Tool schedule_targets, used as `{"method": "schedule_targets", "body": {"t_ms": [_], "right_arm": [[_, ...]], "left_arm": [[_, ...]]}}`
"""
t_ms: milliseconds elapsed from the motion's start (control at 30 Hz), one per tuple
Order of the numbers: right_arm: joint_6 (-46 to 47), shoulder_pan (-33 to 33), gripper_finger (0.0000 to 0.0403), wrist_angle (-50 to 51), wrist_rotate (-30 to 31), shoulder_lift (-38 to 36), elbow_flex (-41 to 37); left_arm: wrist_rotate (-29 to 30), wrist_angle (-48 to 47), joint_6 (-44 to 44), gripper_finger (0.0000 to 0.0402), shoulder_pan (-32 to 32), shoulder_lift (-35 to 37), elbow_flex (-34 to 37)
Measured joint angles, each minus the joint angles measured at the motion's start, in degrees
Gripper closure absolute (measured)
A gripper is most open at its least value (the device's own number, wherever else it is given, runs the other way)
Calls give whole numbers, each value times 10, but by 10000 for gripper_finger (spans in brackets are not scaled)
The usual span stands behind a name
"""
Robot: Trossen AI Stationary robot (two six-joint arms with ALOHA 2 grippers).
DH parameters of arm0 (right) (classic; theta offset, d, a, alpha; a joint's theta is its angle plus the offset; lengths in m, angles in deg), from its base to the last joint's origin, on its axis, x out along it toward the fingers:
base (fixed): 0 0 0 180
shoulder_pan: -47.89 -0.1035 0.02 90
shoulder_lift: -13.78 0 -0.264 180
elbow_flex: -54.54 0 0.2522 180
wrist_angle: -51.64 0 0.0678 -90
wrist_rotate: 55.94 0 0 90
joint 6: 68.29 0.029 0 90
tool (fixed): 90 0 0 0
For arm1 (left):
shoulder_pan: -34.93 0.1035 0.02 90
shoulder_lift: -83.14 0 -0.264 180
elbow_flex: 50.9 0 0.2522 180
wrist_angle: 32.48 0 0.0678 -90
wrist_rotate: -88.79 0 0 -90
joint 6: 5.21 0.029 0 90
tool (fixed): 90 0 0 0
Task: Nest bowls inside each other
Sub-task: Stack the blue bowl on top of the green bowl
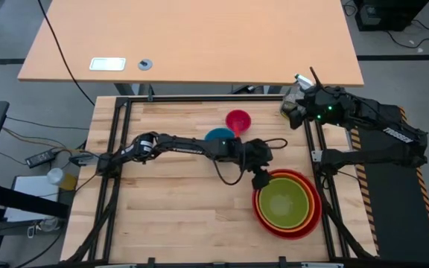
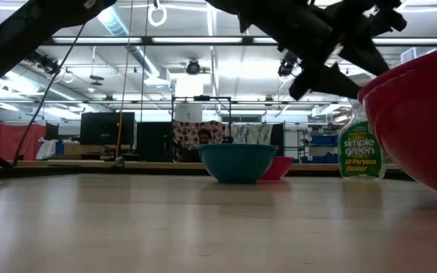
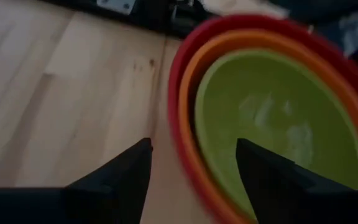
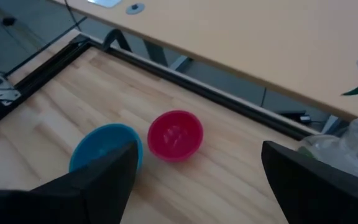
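While the left hand [image 1: 260,181] hovers just over the far-left rim of the stack, its fingers [image 3: 120,180] stand apart with nothing between them, straddling the rims as the left wrist view shows. That stack sits at the near right of the tabletop [image 1: 170,216]: the lime green bowl [image 1: 283,202] lies inside the orange bowl [image 1: 313,216], which lies inside the red bowl [image 1: 281,231], largest outermost, so each one seats fully in the next. The open spread over the rim reads as a release just made or about to be cleared; I judge the green one is settled, since it sits level and centred in the orange.

Two bowls are left to go. The blue bowl [image 1: 217,135] and the magenta pink bowl [image 1: 238,120] stand upright at the far middle of the tabletop, just beside each other, the pink one farther back and to the right. By size, blue should go into the green next and pink last.

The right hand [image 1: 293,113] waits at the far right edge, beside the clear spray bottle [image 2: 362,148], well away from the stack. Its fingers [image 4: 98,183] are spread wide and empty, and its wrist view looks down on the blue and pink pair, which puts it within easy sight of them.
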Motion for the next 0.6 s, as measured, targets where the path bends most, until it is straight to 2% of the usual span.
{"method": "schedule_targets", "body": {"t_ms": [133,267,400,500,600], "right_arm": [[0,0,56,12,-24,4,0],[4,0,56,28,-25,7,0],[19,-1,56,31,-24,6,0],[19,-1,56,30,-24,7,0],[18,-1,56,24,-22,9,0]], "left_arm": [[5,-81,68,171,15,35,3],[4,-129,118,190,56,70,50],[-9,-124,117,212,123,153,140],[-25,-125,75,217,182,213,233],[-30,-131,29,213,239,243,321]]}}
